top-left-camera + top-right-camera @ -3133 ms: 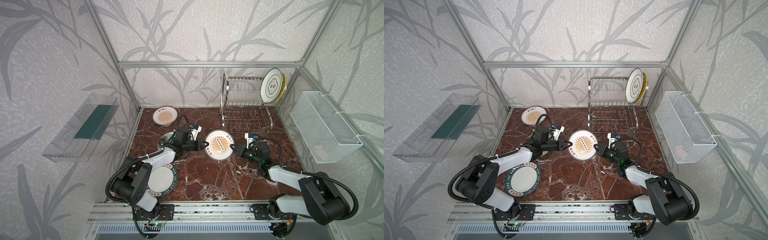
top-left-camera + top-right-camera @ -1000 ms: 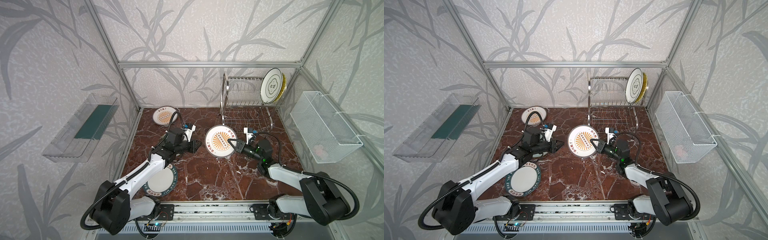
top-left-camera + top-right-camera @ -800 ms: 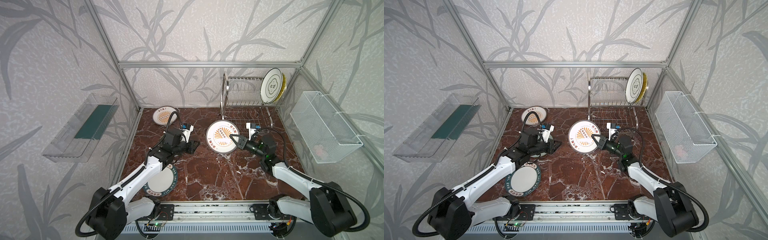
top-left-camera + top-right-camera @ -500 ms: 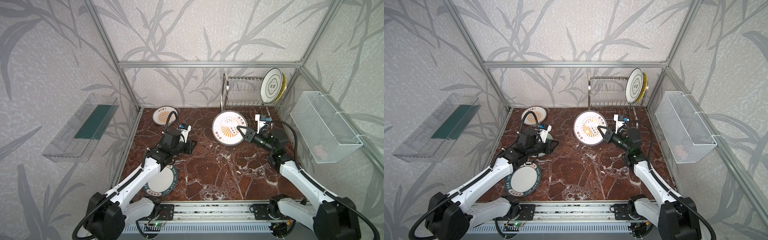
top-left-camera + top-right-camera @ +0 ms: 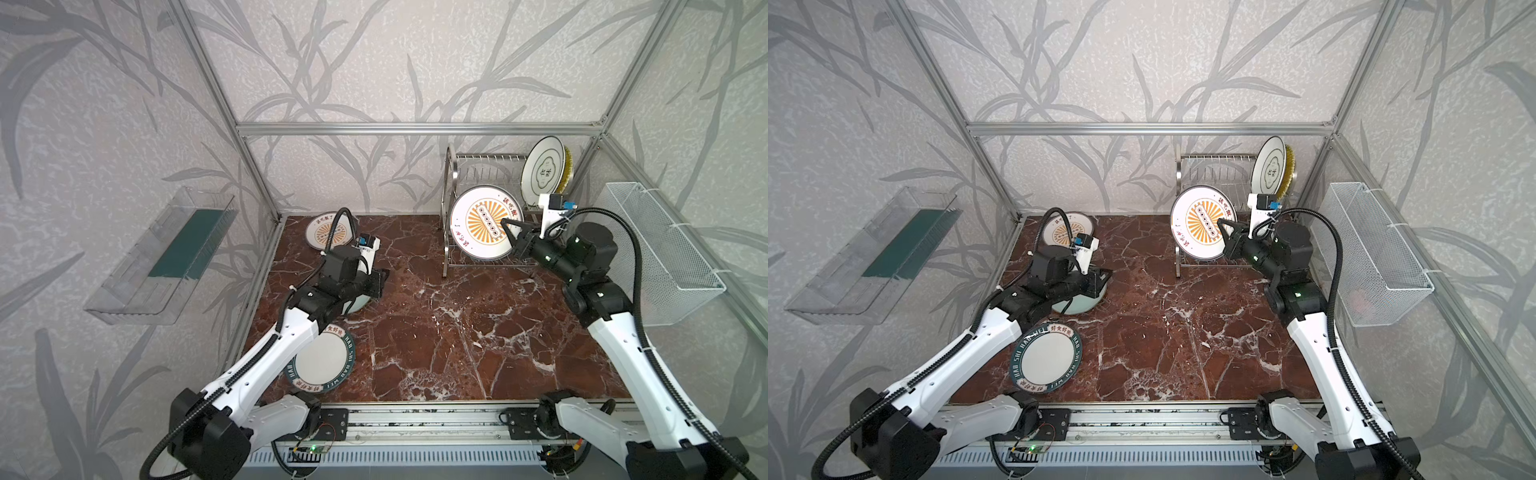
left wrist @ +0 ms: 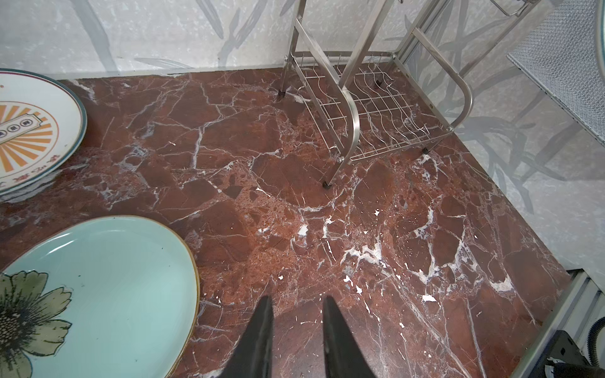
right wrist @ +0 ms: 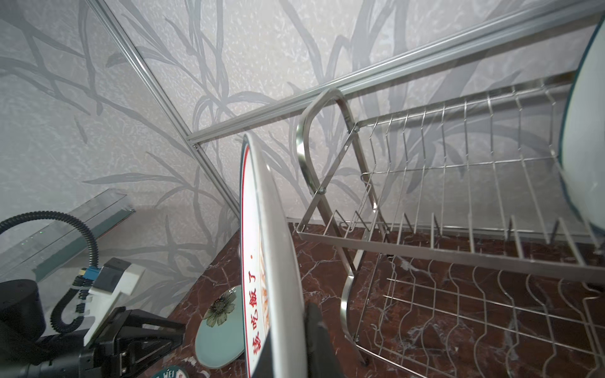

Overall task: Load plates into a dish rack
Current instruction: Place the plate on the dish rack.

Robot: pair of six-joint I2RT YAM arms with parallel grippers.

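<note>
As you look in both top views, the right gripper (image 5: pixel 506 226) is clamped on the rim of the sunburst plate (image 5: pixel 482 224), which is white with orange rays and red letters near the rim. This plate stands on its edge, almost upright, with its face turned toward the left arm. It is in front of the left arched frame of the dish rack (image 5: pixel 451 166).

In the left wrist view, the left gripper (image 6: pixel 297 301) keeps only a narrow gap with nothing in it. It hangs over the marble table (image 6: pixel 393 229), beside the pale green plate (image 6: pixel 98 288), which lies flat.

In the right wrist view, you see the held plate edge-on, with its rim running up and down. It is just beside the arch and outside the slot wires. Whether it touches the frame, I cannot tell.
</note>
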